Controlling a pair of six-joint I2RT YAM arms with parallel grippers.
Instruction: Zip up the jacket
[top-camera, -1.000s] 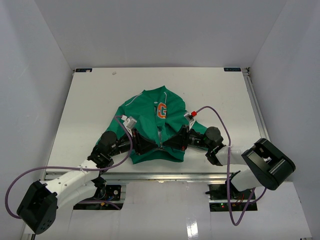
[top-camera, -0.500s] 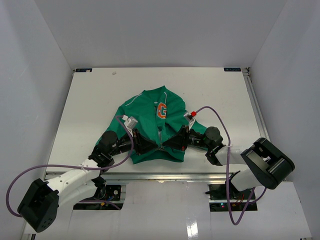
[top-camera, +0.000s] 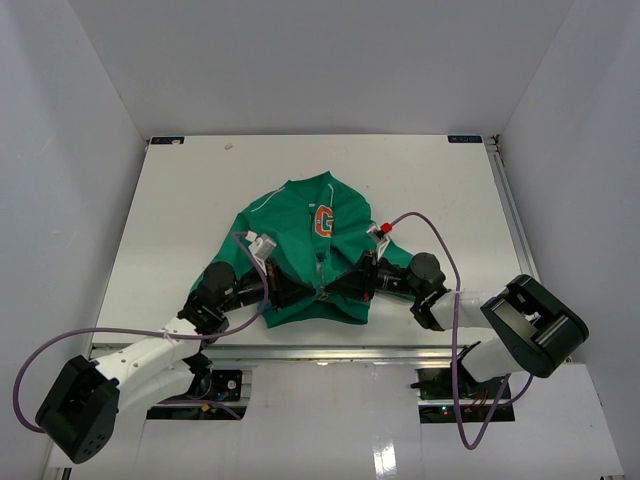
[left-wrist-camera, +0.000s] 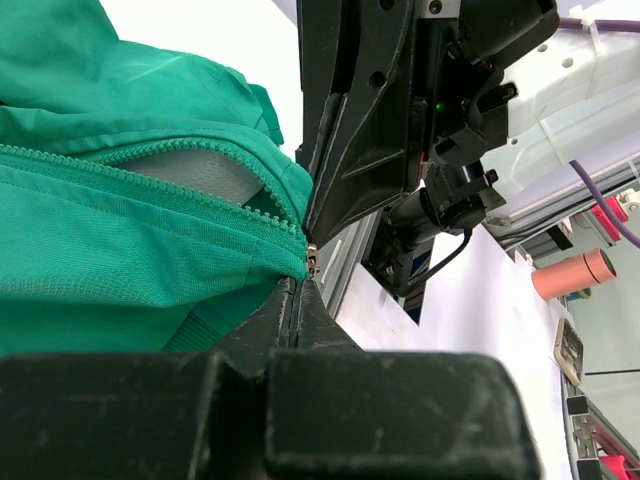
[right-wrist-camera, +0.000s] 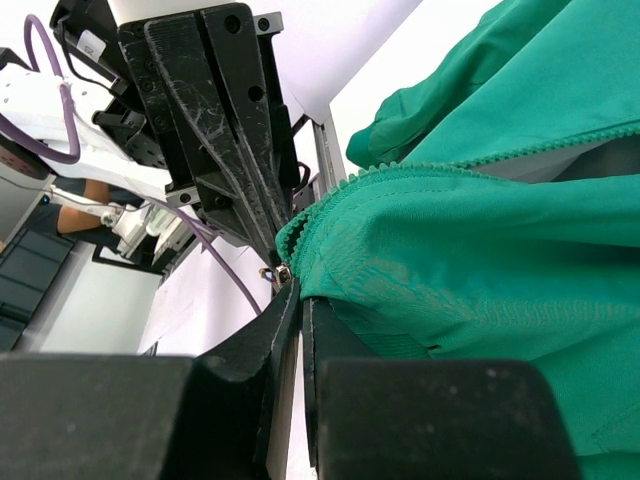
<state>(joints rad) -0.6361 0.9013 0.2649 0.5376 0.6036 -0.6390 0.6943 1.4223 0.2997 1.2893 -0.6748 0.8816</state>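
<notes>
White surface (top-camera: 180, 200), boxed in by plain white walls (top-camera: 90, 120). Both arm bases sat at the near edge, with purple cables (top-camera: 445, 262) looping off them. The arms reached inward low over the surface and met tip to tip at the middle of the jacket's near hem.

Left pincer (left-wrist-camera: 298, 290) had its fingers pressed together, clamped on the lower corner of one green front panel, right at the bottom end of the zipper (left-wrist-camera: 200, 205). Right pincer (right-wrist-camera: 297, 300) was likewise closed, clamped on the facing hem corner. Each wrist view showed the other pincer's black body just beyond, nearly touching.

Past the tips, the two rows of zipper teeth stood apart near the bottom, with pale lining (left-wrist-camera: 190, 170) showing between them.

The jacket (top-camera: 290, 240) lay front-up around the middle of the surface, toward the near side, hem toward the arms and sleeves bunched close at its sides. The orange G emblem (top-camera: 323, 221) sat on the chest beside the zipper line. The collar (top-camera: 320, 185) pointed at the far wall.
</notes>
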